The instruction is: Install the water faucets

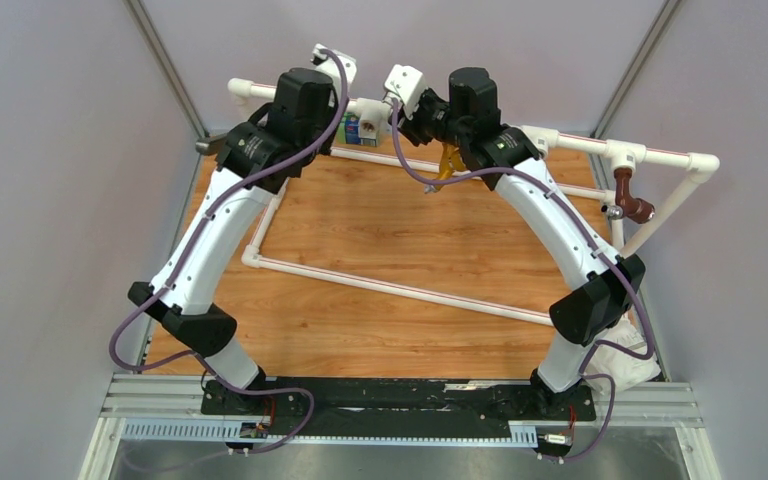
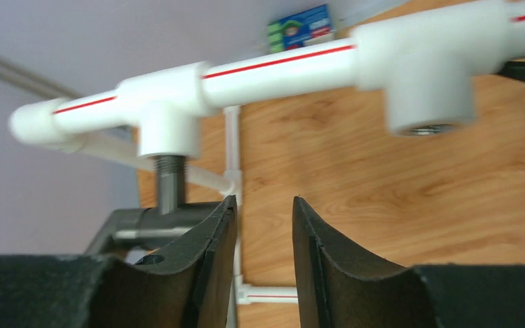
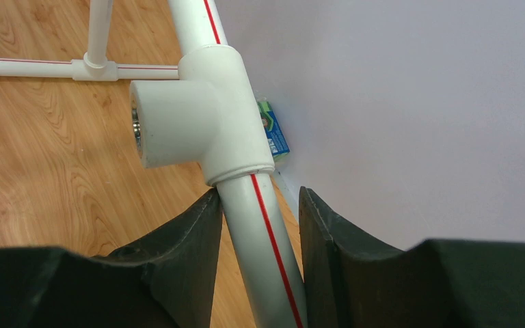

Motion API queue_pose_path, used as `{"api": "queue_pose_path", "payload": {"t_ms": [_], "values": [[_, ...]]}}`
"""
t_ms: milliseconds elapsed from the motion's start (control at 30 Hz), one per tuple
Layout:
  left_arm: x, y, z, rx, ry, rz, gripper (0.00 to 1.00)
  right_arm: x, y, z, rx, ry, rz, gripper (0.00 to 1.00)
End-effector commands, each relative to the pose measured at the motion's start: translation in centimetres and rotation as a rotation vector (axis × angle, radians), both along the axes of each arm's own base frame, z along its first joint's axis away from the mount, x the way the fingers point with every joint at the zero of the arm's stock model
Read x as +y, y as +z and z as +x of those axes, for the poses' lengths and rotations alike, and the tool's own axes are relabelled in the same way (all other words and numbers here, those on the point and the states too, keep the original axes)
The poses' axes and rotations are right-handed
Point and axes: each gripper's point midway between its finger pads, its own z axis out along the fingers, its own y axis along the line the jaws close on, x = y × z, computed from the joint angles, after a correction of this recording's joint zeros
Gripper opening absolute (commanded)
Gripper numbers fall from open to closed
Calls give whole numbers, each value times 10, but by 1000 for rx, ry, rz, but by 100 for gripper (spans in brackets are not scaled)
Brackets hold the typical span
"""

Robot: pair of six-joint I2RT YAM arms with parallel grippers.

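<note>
Bracing claw (right): right gripper (image 3: pixel 260 193) straddles the white plastic pipe with a red stripe (image 3: pixel 263 246), one finger against each side, clenched on it just beside the empty white tee fitting (image 3: pixel 198 116). Judged purpose is to steady the rail against twisting while a faucet is turned.
Working claw (left): left gripper (image 2: pixel 263 199) is released, jaws apart, with wood and a thin white pipe showing in the gap.
Task's thing: long dark grey metal faucet (image 2: pixel 169 183) is screwed by its threaded end into the white tee fitting nearest the pipe's left end (image 2: pixel 167 126), at the far left corner of the wooden table (image 1: pixel 410 250). Some thread shows outside the socket, so it is probably not fully home. The cross-bar handle at its free end is partly hidden behind the left finger.
Why so placed: the left claw sits just beside the faucet, not around it. This reads as lining up for a grip on the handle, though I cannot tell for sure.
Empty socket: its threaded mouth faces out over the table, unfilled, likely the next seat.
Other taps: short orange tap (image 1: pixel 449 160) sits near the middle of the far edge, partly hidden by the right arm. Short brown tap (image 1: pixel 632 203) is fitted near the far right corner.
Bystander: small blue-and-green box (image 2: pixel 301 26) stands behind the pipe against the wall.
Risk: a grip on the round tube may slip, while the cross-bar gives better purchase.
</note>
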Motion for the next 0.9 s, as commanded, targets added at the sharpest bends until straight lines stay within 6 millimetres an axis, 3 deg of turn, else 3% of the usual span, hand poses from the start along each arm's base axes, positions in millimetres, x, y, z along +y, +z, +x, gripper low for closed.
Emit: {"api": "queue_pose_path", "payload": {"t_ms": [0,33,167,333,467,567,733,867], "values": [[-51,17,-18,-19,-207,-164,43,33,-59,-37,251,110,-11,0],[-52,24,-19,-39,-212,-185,51,33,-59,-37,253,110,-11,0],[-55,53,-34,-103,-259,-296,68,33,-59,-38,256,114,-9,0],[-48,78,-52,-159,-249,-430,74,33,-59,-37,254,111,-10,0],[-22,97,-65,-208,-180,-555,75,33,-60,-38,258,112,-11,0],[8,107,-74,-242,-110,-626,76,33,-59,-38,256,114,-9,0],[58,99,-79,-237,29,-649,78,33,-60,-38,256,115,-10,0],[84,90,-84,-224,75,-710,79,32,-58,-39,253,115,-7,0]]}}
